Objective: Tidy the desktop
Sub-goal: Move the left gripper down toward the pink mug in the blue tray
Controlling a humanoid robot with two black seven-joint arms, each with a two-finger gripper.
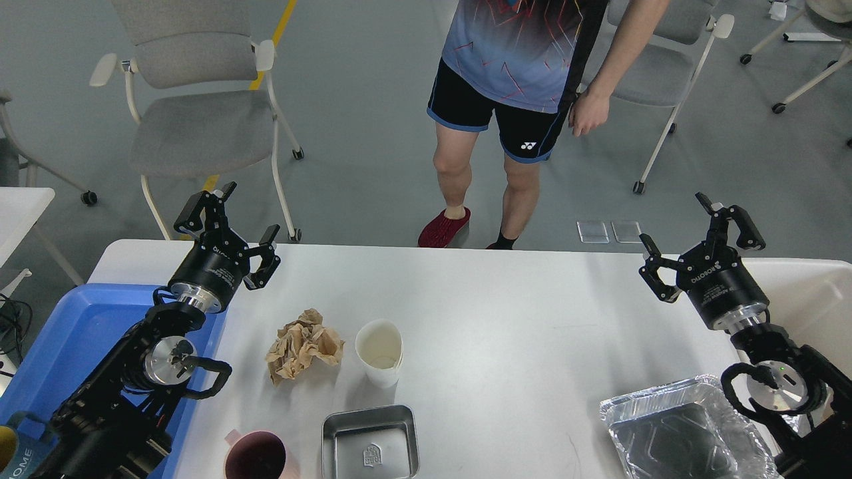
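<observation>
Lettering reading "ROBOTIQ" marks the right gripper point(705, 233), fingers spread, empty; the left gripper point(229, 223) likewise gapes, its print too small to read; the white desktop point(519, 319) spreads below and between both; beyond them, grey floor point(359, 120), chair point(193, 100), and a person's shorts point(496, 120) bearing a Yonex logo.

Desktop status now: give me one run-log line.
left gripper open, empty | right gripper open, empty | desktop: crumpled paper, paper cup, steel tray, foil pan unmoved

black jointed arms, silver wrist rings, white lettering on each tool.
</observation>
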